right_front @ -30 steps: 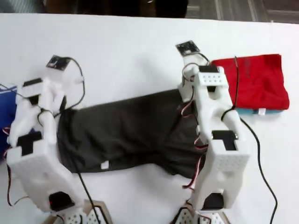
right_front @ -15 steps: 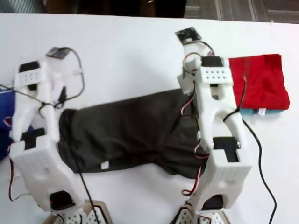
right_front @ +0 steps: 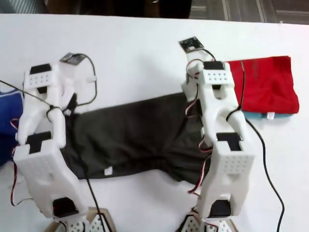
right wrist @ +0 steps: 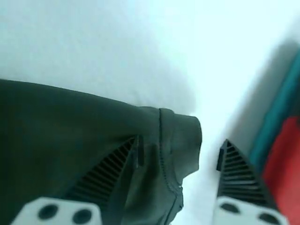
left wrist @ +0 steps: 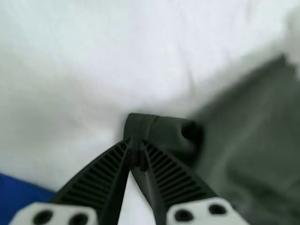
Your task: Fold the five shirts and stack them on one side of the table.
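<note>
— Now, what do you want logged first?

— Item one, high view. Change: over the last second your left arm (right_front: 43, 111) has drawn its wrist up and in toward the middle of the white table (right_front: 145, 43). Your right arm (right_front: 217, 111) swayed outward and came back. The dark grey cloth shirt (right_front: 130, 135) has scarcely shifted. Judgement: one end only is taken up, so the fold itself has not begun.

— Orientation?

— Spread and rumpled between both arms. The long axis runs across the table from left arm to right arm, with the right end a little farther from the bases. Also present: a folded red shirt (right_front: 268, 87) on a folded teal one (right_front: 256, 115), just past the right arm, and blue cloth (right_front: 7, 125) at the left edge.

— Left wrist view?

— Left gripper (left wrist: 136, 143): fingers together, clamped on a bunched fold at the dark shirt's edge.

— Right wrist view?

— Right gripper (right wrist: 180, 145): fingers apart. A hemmed corner lies between them against one finger, unpinched. You would likely need to close there before any lift.
</note>
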You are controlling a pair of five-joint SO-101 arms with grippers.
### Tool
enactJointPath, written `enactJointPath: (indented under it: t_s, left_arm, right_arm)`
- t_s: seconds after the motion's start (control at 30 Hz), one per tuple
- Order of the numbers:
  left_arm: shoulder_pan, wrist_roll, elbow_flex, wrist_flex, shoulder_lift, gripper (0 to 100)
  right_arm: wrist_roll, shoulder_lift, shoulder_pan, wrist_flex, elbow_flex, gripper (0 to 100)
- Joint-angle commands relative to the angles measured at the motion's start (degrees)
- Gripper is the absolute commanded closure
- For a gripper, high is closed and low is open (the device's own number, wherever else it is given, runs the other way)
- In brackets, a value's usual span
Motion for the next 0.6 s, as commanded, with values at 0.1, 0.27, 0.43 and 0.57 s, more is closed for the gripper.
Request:
enactJointPath:
  t_s: [0.1, 0.27, 0.43, 0.57]
  left_arm:
    - [0.7, -0.6, 1.5, -2.5, -0.5, 97]
    - [0.6, -0.6, 1.5, -2.5, -0.4, 97]
    - [0.3, -0.5, 1.0, -5.5, 1.3, 97]
    - [0.2, 1.9, 1.0, -7.6, 2.1, 97]
  right_arm:
    - [-0.1, 4.8, 0.4, 0.1, -2.3, 76.3]
    - [-0.1, 9.5, 0.9, 0.0, -6.5, 91.3]
    - [-0.2, 9.0, 1.9, 1.5, -13.2, 98.4]
    - [-0.1, 8.4, 4.1, 4.4, -19.3, 98.0]
